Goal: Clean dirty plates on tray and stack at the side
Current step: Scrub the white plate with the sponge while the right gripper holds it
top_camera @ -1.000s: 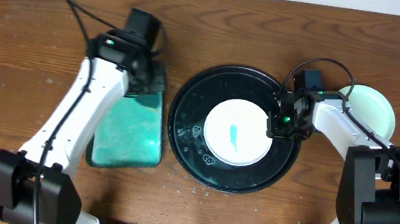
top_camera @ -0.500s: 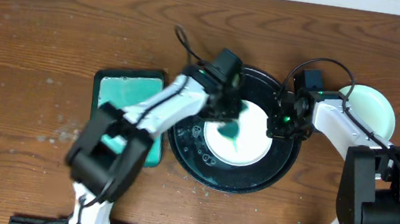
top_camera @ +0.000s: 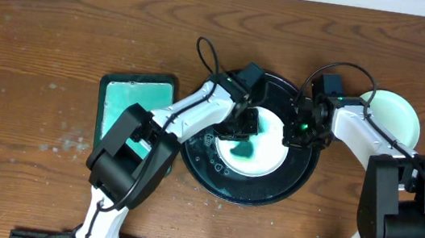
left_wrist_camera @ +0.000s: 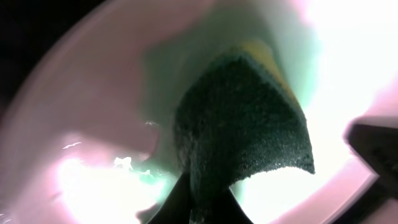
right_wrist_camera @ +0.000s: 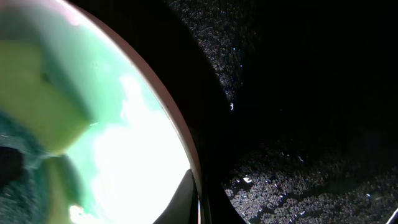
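A white plate with a spread teal smear lies in the round black tray. My left gripper is shut on a dark green and yellow sponge and presses it on the plate's centre. My right gripper is shut on the plate's right rim; one finger lies inside the rim, one outside on the tray floor. The sponge's yellow side also shows in the right wrist view. A second pale-mint plate sits on the table at the far right. A third plate is not in view.
A rectangular teal sponge tray lies left of the black tray, partly under my left arm. Water droplets speckle the black tray floor. The wooden table spreads around.
My left arm swung from the sponge tray to the plate, carrying the sponge. The small teal mark has spread into a wide smear. My right gripper has stayed on the plate's rim.
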`<action>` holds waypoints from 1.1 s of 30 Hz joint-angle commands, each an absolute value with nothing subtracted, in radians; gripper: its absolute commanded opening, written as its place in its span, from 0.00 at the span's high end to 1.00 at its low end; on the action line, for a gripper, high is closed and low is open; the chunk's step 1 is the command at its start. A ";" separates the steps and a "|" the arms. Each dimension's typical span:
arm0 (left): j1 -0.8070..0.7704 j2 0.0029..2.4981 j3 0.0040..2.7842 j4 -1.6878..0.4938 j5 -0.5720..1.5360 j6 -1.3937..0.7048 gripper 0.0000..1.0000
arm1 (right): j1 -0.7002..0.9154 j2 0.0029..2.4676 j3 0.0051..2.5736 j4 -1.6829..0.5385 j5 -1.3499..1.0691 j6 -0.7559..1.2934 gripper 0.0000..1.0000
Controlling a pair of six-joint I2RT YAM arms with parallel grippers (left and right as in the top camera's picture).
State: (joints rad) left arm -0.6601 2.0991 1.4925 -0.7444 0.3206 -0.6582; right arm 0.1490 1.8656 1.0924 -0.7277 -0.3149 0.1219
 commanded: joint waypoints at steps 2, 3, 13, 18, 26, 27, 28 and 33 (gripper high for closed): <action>-0.645 2.135 1.521 -0.892 -0.101 -0.674 0.93 | 0.152 1.898 1.083 -0.728 -0.297 0.134 0.99; -0.645 2.135 1.539 -0.915 -0.160 -0.670 0.93 | 0.152 1.898 1.083 -0.728 -0.297 0.134 0.99; -0.653 2.184 1.545 -0.707 0.292 -0.550 0.93 | 0.152 1.898 1.083 -0.728 -0.297 0.134 0.99; -0.698 2.254 1.542 -0.610 0.679 -0.550 0.93 | 0.152 1.898 1.083 -0.729 -0.297 0.134 0.99; -0.718 2.255 1.542 -0.652 0.751 -0.505 0.93 | 0.152 1.898 1.083 -0.729 -0.297 0.134 0.99; -0.714 2.255 1.542 -0.675 0.716 -0.507 0.93 | 0.152 1.898 1.083 -0.729 -0.297 0.134 0.99; -0.712 2.254 1.542 -0.697 0.673 -0.514 0.93 | 0.152 1.898 1.083 -0.729 -0.297 0.134 0.99; -0.711 2.246 1.542 -0.850 0.335 -0.569 0.93 | 0.152 1.898 1.083 -0.728 -0.297 0.134 0.99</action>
State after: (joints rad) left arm -0.6861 2.2021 1.5871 -0.7425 0.5808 -0.5285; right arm 0.1490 1.8679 1.0920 -0.7349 -0.3275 0.1257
